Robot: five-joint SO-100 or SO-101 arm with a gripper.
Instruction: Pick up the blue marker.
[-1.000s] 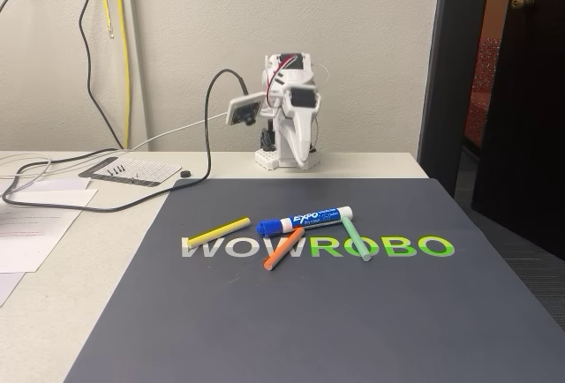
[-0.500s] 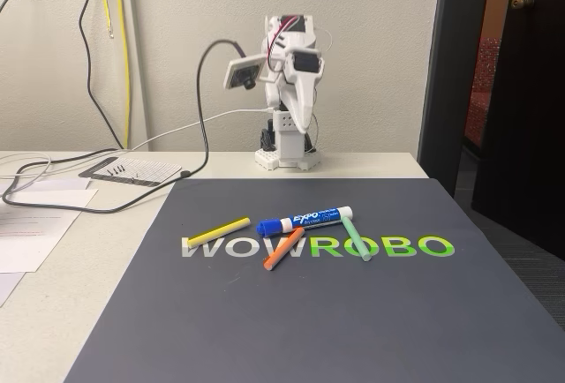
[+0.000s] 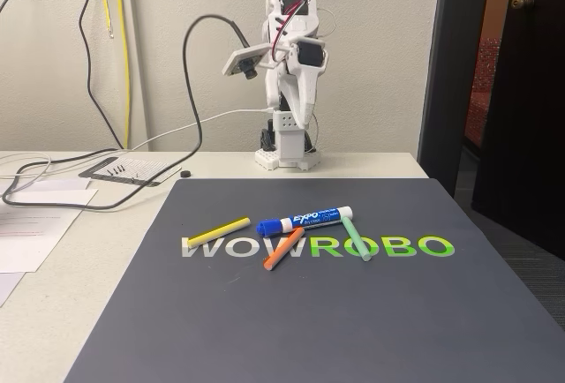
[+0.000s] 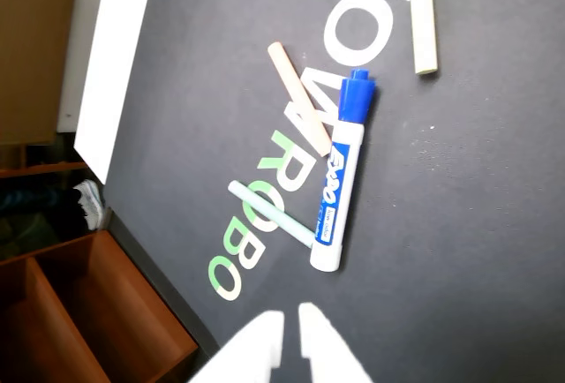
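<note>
Fixed view, near to far. Dark mat [image 3: 309,312] covers most of the table [image 3: 79,259], w/ "WOWROBO" printed across it in white + green. On the lettering lie four items. Orange stick [image 3: 283,249] sits nearest, slanted, upper end touching the blue marker [image 3: 305,219] near its cap. Marker lies almost level, blue cap to view-left, white butt to view-right, label up. Mint stick [image 3: 357,237] angles down-right from the marker's butt end, touching or just beside it. Yellow stick [image 3: 219,231] lies apart at view-left, over the first "W".

Off the mat at view-left: papers [image 3: 35,224], a black cable [image 3: 106,198] looping over the table, a small card [image 3: 132,169] further back.

At the table's far edge stands the white arm [image 3: 291,83], reared up against the wall, well apart from the marker. Gripper [image 3: 300,131] points down in front of the base; can't tell its opening from here. Yellow + black cables [image 3: 110,48] hang on the wall at left; dark door [image 3: 521,92] at right.

Wrist view: gripper [image 4: 289,317] enters from bottom edge, two white fingertips [image 4: 265,326] w/ only a narrow slit between them, nothing in it — near-closed, empty. Marker [image 4: 340,171] lies beyond the tips, cap pointing away toward top. Mint stick [image 4: 269,213] meets its near end; orange stick [image 4: 296,92] is near the cap; yellow stick [image 4: 425,12] at top right.
</note>
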